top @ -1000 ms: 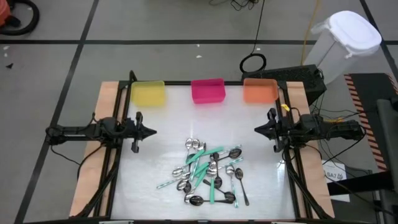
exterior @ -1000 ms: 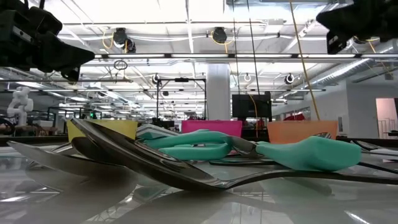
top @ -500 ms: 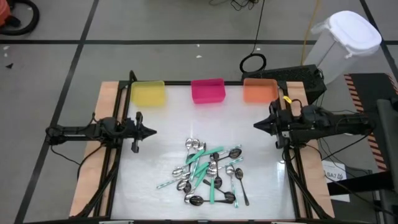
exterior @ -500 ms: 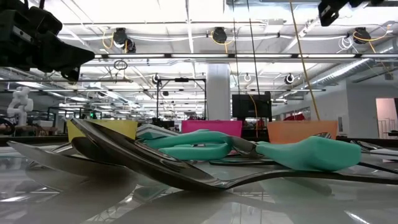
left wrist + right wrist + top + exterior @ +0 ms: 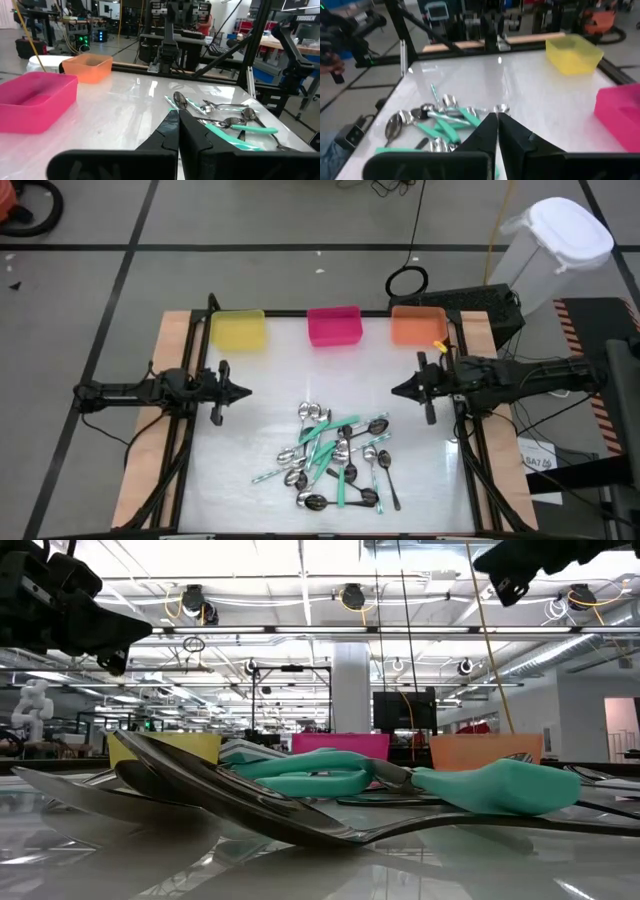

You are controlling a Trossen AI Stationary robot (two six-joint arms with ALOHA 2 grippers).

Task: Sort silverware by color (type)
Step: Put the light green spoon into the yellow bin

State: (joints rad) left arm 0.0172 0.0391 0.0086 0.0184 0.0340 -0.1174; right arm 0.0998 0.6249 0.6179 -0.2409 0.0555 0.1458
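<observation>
1. Silverware (image 5: pixel 335 458) seen from the high view: heaped in a loose pile on the white bench (image 5: pixel 270 400), toward the near middle; teal-handled, silver and dark spoons crossing one another. Yellow bin (image 5: pixel 238 330), pink bin (image 5: pixel 334 325) and orange bin (image 5: pixel 417 325) lined up along the far edge, well apart from the pile. Left end effector (image 5: pixel 243 391) hovering at the left side, fingers pressed together, holding nothing. Right end effector (image 5: pixel 396 391) reaching in from the right side, fingers likewise together, empty.

2. Low view: spoons (image 5: pixel 300 785) lying close in front, a teal handle (image 5: pixel 500 786) at the right; all three bins behind them. Both arms dark shapes in the upper corners.

3. Left wrist view: own end effector (image 5: pixel 177 116) closed tight, pointing across the bench toward the spoons (image 5: pixel 220 117); pink bin (image 5: pixel 32 100) and orange bin (image 5: pixel 87 67) off to one side.

4. Right wrist view: own end effector (image 5: pixel 496 117) closed, empty; spoon pile (image 5: pixel 435 122) just beyond the fingertips; yellow bin (image 5: pixel 572 54) and pink bin (image 5: pixel 620 115) farther off.
</observation>
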